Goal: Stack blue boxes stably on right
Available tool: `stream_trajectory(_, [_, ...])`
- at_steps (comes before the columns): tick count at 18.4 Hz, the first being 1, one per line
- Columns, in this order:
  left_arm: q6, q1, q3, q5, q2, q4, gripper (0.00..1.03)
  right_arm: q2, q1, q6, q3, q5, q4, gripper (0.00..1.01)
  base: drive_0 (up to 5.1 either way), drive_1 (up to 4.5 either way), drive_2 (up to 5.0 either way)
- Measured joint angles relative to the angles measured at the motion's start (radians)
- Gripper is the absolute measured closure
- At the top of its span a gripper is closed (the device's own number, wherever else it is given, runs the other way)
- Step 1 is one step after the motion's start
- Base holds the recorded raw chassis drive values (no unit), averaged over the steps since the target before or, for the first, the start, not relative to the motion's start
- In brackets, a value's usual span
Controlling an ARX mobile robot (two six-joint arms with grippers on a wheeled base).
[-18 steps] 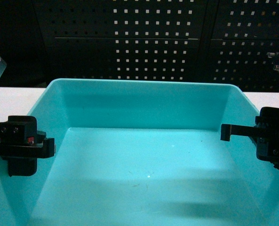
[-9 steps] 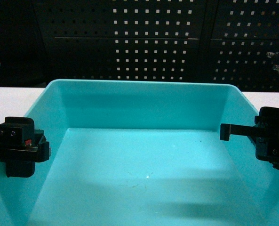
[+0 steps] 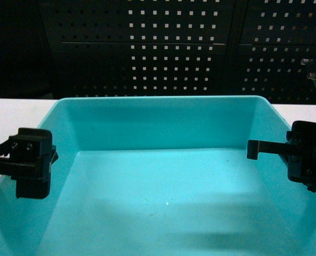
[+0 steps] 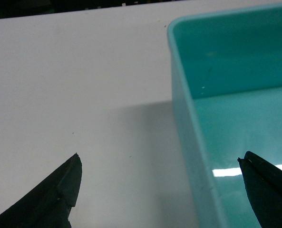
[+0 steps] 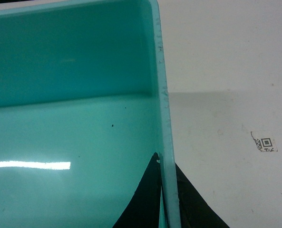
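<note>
Head view puts your turquoise box (image 3: 163,186) close in front — right gripper (image 5: 160,199) pinching its right rim, left gripper (image 4: 160,190) spread astride the left wall; stacking remains undone.

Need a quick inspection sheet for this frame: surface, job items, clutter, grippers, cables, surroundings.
Surface: white table, bare where visible.
Job's things: turquoise tub fills the head view, empty inside; no deep blue tub seen.
Clutter: small square code sticker on the table right of the tub.
Grippers: left gripper open, its fingers straddling the tub's left wall without contact; right gripper shut on the tub's right wall, one finger on each side.
Cables: nothing seen.
Surroundings: dark pegboard behind the table.
</note>
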Motion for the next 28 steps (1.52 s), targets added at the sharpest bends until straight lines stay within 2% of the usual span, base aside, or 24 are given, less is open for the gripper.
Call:
stream_trajectory(3, [-0.070,-0.039,0.065,0.001,0.000,-0.087,0.05,0.000,0.000,0.000,0.000,0.000,0.000,0.99,0.0,0.00,0.0])
stream_trajectory(6, [-0.140,-0.046,0.070,0.003,0.013,-0.132,0.05,0.000,0.000,0.000,0.000,0.000,0.000,0.99,0.0,0.00,0.0])
stream_trajectory(10, [-0.217,-0.042,0.053,0.008,0.045,-0.111,0.05,0.000,0.000,0.000,0.000,0.000,0.000,0.99,0.0,0.00,0.0])
stream_trajectory(15, [-0.218,-0.058,0.044,0.009,0.052,-0.100,0.05,0.000,0.000,0.000,0.000,0.000,0.000,0.99,0.0,0.00,0.0])
stream_trajectory(21, [-0.209,-0.035,0.049,0.019,0.051,-0.097,0.05,0.000,0.000,0.000,0.000,0.000,0.000,0.99,0.0,0.00,0.0])
stream_trajectory(28, [-0.210,-0.052,0.061,0.045,0.057,-0.122,0.05,0.000,0.000,0.000,0.000,0.000,0.000,0.99,0.0,0.00,0.0])
